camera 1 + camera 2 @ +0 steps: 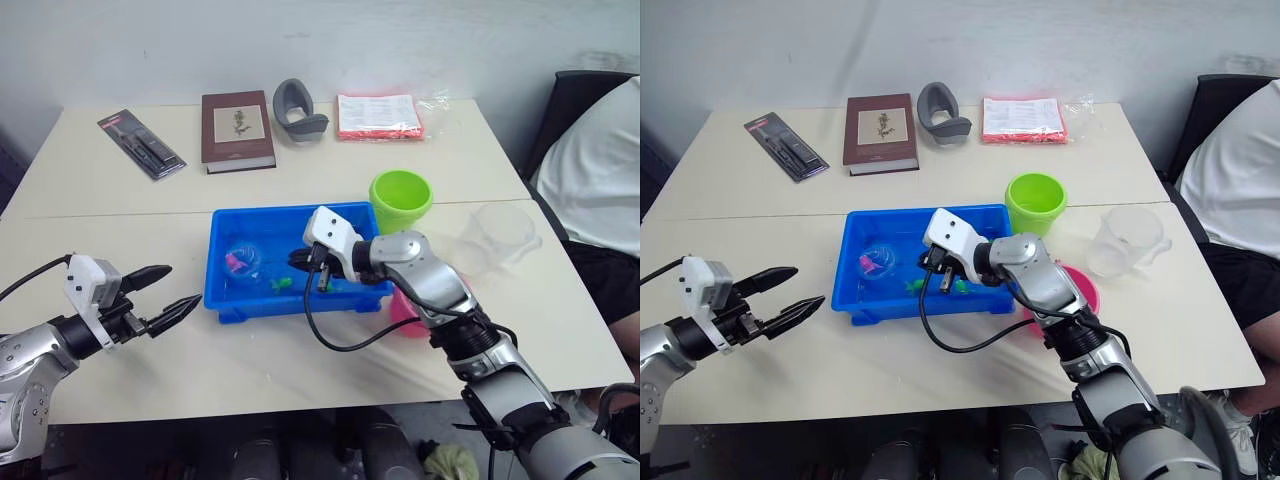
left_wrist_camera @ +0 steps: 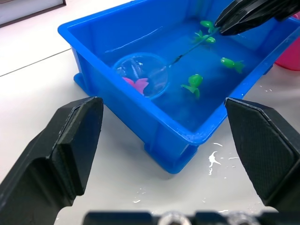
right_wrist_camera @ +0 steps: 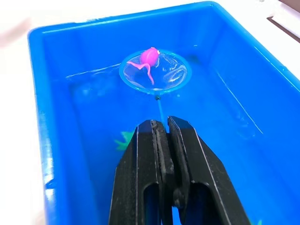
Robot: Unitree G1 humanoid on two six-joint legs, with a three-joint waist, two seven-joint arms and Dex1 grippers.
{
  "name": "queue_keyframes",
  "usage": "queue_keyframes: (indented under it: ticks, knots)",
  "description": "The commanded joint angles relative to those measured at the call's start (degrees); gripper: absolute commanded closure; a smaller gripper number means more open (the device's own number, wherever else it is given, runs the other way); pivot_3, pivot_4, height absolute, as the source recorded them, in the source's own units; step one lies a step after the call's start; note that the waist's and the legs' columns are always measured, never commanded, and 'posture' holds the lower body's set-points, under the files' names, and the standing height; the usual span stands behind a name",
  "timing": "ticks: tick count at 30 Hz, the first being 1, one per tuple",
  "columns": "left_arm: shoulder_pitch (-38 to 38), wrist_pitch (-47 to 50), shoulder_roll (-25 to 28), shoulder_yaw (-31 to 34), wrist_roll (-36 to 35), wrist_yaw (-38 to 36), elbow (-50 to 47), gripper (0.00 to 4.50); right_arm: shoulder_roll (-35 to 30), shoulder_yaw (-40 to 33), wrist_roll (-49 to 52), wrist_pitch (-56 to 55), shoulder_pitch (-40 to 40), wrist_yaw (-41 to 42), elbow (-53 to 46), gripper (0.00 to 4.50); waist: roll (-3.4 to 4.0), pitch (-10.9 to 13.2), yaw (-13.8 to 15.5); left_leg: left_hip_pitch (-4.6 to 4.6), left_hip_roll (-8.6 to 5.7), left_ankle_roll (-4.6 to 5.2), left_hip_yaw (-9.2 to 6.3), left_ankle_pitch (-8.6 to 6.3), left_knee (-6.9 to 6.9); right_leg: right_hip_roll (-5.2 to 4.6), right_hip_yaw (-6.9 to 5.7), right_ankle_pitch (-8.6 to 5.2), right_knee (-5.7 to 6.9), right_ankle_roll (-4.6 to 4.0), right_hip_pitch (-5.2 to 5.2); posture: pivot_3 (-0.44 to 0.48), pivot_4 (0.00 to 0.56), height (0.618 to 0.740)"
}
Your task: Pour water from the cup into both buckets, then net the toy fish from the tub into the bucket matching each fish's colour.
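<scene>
Holding the net [image 3: 154, 71] by its thin stick, your right gripper [image 3: 161, 129] is pressing its two fingers together on the handle over the tub [image 1: 222, 300]. The hoop is lying to the left of that gripper and the stick's long axis is running left to right across the tub, so the lift has to carry the hoop rightward. One pink fish [image 3: 149, 57] is sitting across the hoop's far rim; whether the mesh is fully under it, you cannot tell.

The pink bucket [image 1: 1087, 288] is standing just right of the tub's near right corner, partly behind the right arm, and is the matching target. Your left gripper [image 1: 150, 296] is hanging spread and empty, left of the tub.

Count:
- tub, one
- net, one
- buckets, two: pink, and green bucket [image 1: 1036, 203] at the tub's far right corner
- cup [image 1: 1124, 240], one, right of the buckets
- green fish [image 2: 193, 83], four in the left wrist view
- pink fish, one
</scene>
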Motion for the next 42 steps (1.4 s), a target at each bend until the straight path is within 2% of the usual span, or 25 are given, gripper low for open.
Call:
queue_keyframes:
  ticks: [1,6,13,21,25,29,32,38,42]
  knots:
    - [0.4,-1.2,1.3,2.8,-1.9,-1.5,-0.6,0.06,-1.5,-2.7,2.4,1.7,1.0,0.4,-4.8,4.5,0.0,0.0,0.0,0.0,0.0,0.01,0.0,0.0,0.0,0.0,0.0,0.0,-0.01,0.0,0.0,0.0,0.15,0.74]
    - [0.0,-1.7,2.5,4.3,-2.3,-3.2,1.6,0.06,-3.6,-3.3,3.8,2.1,3.2,0.9,-7.5,4.5,0.0,0.0,0.0,0.0,-0.01,0.01,0.0,-0.01,0.0,0.01,-0.01,0.0,-0.03,0.0,0.0,0.0,0.15,0.74]
    - [-3.7,-0.5,4.3,2.2,-3.7,-5.1,1.3,0.06,-7.5,-7.6,8.1,0.4,5.8,3.1,-13.1,4.5,-0.01,0.0,0.5,0.0,-0.01,0.0,-0.01,0.0,0.01,0.0,-0.01,0.0,-0.03,-0.01,0.0,0.0,0.15,0.74]
    - [-11.8,2.1,6.4,-5.1,-3.8,-6.1,0.9,0.06,-14.6,-16.3,16.0,-1.1,14.3,6.7,-21.5,4.5,-0.02,0.0,1.6,0.0,-0.07,0.06,0.0,-0.03,0.01,0.01,-0.02,0.0,-0.05,0.0,0.04,0.0,0.15,0.74]
    - [-14.6,2.7,6.1,-7.6,-3.9,-6.7,1.3,0.06,-17.5,-18.8,17.2,-2.3,18.1,6.6,-22.7,4.5,-0.03,0.0,1.5,0.02,-0.1,0.06,0.02,-0.03,0.02,0.03,-0.03,0.0,-0.05,0.0,0.08,0.0,0.15,0.74]
    - [-19.9,2.6,4.2,-13.2,-3.0,-7.3,2.9,0.06,-20.2,-23.3,17.1,-4.0,24.8,4.6,-24.2,4.5,-0.03,0.0,1.8,0.05,-0.1,0.03,0.06,0.0,0.02,0.09,0.0,0.0,-0.05,0.01,0.08,0.0,0.15,0.74]
    - [-22.5,2.3,3.5,-15.9,-2.8,-8.5,4.5,0.06,-20.7,-27.4,19.3,-4.2,28.0,2.9,-27.1,4.5,-0.03,0.0,1.6,0.09,-0.16,0.06,0.13,0.04,0.06,0.08,0.08,0.01,-0.06,0.02,0.08,0.0,0.15,0.74]
    - [-29.5,0.1,1.0,-21.5,-1.7,-12.7,10.1,0.06,-24.0,-42.0,29.4,-0.8,38.0,1.9,-38.3,4.5,-0.04,0.0,2.6,0.11,-0.16,0.02,0.12,0.08,0.05,0.13,0.09,0.01,-0.05,0.02,0.08,0.0,0.15,0.74]
    - [-32.4,-0.9,-0.6,-23.6,-0.9,-14.6,12.7,0.06,-24.9,-50.8,34.5,0.8,44.3,-0.2,-42.4,4.5,-0.05,0.0,3.2,0.14,-0.19,0.05,0.14,0.09,0.09,0.15,0.12,0.02,-0.06,0.04,0.12,0.0,0.15,0.74]
